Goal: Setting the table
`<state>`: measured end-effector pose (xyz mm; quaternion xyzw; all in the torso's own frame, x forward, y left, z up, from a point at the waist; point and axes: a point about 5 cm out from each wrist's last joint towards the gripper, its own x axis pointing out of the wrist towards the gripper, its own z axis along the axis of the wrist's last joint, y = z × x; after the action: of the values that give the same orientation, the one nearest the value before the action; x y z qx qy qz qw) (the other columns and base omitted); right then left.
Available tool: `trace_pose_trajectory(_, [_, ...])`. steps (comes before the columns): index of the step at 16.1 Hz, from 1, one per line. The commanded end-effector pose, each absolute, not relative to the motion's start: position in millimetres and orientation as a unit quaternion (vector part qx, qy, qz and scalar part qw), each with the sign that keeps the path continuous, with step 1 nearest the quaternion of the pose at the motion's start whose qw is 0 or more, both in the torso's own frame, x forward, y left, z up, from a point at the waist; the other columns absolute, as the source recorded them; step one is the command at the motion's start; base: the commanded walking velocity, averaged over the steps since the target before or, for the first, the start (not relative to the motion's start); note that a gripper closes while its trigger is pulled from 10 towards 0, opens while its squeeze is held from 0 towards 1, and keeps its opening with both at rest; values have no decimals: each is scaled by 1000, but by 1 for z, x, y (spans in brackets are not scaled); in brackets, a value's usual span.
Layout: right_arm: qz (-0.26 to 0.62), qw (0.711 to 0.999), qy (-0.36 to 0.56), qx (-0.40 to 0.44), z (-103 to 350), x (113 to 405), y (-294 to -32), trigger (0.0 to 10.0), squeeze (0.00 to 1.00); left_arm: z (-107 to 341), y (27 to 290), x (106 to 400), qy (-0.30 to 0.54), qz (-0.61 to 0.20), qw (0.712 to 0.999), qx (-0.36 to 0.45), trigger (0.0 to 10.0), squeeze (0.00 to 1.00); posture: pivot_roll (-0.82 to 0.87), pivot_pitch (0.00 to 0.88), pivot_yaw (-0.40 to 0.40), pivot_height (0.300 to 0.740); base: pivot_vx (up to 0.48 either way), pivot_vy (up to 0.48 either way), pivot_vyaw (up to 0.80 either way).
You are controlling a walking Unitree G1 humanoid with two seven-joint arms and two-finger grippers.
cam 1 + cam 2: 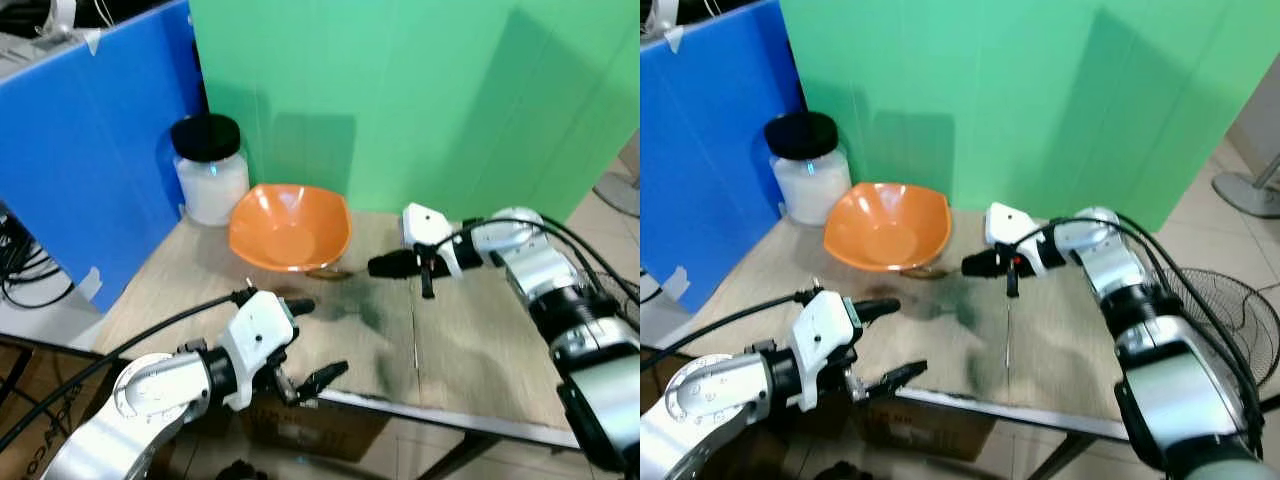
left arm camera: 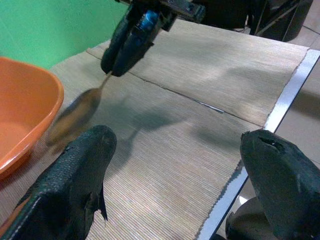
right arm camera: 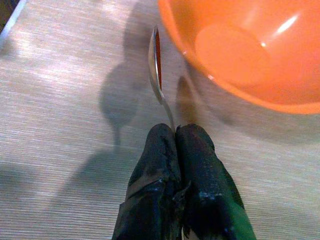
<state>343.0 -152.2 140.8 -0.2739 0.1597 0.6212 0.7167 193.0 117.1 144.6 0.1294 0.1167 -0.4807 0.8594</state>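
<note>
Orange bowl [image 1: 290,228], silver spoon [image 3: 157,65], black-lidded white jar [image 1: 209,168], tan woven-grain table [image 1: 470,350].

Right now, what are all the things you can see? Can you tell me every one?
Bowl: one, orange, on the table near its far edge.
Spoon: one, silvery, held just beside the bowl's rim, above the table.
Jar: one, clear with white contents and a black lid, at the table's far left corner.
Table: one, beige woven-look top.
Panels: a green one behind the table, a blue one on the left.
Fan: one, on the floor at right.
Right gripper: black fingers shut on the spoon's handle.
Left gripper: open, over the table's near edge.
</note>
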Motion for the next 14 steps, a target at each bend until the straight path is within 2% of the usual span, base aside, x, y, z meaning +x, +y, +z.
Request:
trace_pose_trajectory(1, [620,720,153,-271,146,342,-156,0,0,147,115,192,110,-481,859,135,10000,0,125,0,-48,740,0,0,0])
trace_pose_trajectory(9, [560,775,159,-247,115,321,-168,0,0,146,111,191,106,-474,864,134,10000,0,115,0,-52,740,0,0,0])
trace_pose_trajectory(10, [555,778,157,-250,111,320,-166,824,0,146,110,191,105,-475,864,133,10000,0,114,0,-53,740,0,0,0])
trace_pose_trajectory(11, [551,781,157,-249,108,319,-163,10000,0,146,109,191,104,-475,864,133,10000,0,115,0,-54,740,0,0,0])
trace_pose_trajectory(14, [543,787,171,-239,99,315,-162,10000,0,146,108,189,105,-479,862,130,10000,0,118,0,-56,740,0,0,0])
